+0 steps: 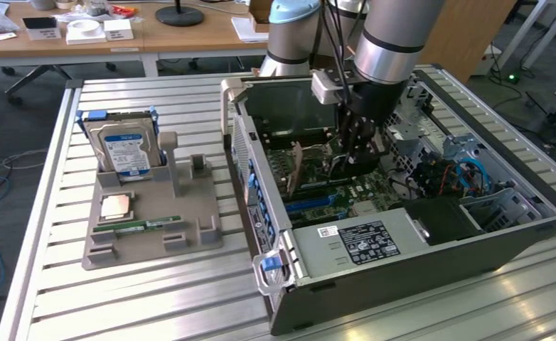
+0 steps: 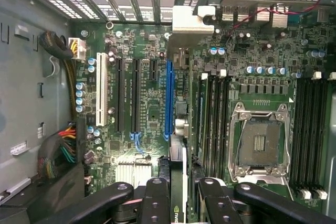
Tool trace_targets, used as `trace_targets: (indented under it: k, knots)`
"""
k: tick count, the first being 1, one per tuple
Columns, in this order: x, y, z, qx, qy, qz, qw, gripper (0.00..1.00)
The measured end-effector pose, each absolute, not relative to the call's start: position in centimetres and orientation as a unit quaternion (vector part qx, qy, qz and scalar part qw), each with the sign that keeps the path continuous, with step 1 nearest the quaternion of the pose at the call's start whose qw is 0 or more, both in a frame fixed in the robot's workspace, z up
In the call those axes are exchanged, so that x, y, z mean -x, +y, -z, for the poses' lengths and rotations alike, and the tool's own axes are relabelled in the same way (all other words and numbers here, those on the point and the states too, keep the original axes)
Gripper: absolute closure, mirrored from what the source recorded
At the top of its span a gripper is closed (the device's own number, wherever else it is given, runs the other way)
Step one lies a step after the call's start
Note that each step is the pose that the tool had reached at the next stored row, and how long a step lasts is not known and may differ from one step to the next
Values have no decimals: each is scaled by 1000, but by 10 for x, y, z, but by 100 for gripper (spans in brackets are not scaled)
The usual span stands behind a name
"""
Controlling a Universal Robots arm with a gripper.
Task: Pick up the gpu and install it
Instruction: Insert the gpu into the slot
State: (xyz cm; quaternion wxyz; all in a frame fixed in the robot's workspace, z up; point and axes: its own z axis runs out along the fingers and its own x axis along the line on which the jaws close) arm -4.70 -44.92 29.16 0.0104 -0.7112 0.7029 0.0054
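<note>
The gpu (image 2: 177, 182) shows edge-on in the wrist view as a thin dark card with a green strip, held upright between the black fingers (image 2: 156, 203). My gripper (image 2: 181, 203) is shut on it. The card hangs above the motherboard, roughly in line with the long blue expansion slot (image 2: 169, 98) and apart from it. In the exterior view my gripper (image 1: 356, 158) reaches down inside the open computer case (image 1: 420, 241), over the green motherboard (image 1: 354, 195).
A grey parts holder (image 1: 150, 245) stands on the slatted table at the exterior view's left, carrying a silver hard drive (image 1: 126, 149), a processor chip (image 1: 116, 206) and a green memory stick (image 1: 150, 225). Black slots (image 2: 135, 95), a white slot (image 2: 101, 95) and the processor socket (image 2: 261, 148) flank the blue slot.
</note>
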Motion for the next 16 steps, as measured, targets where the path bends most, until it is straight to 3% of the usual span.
trace_targets:
  k: [16]
  knots:
    - [53,-453,-290,713,701,-5,10,74]
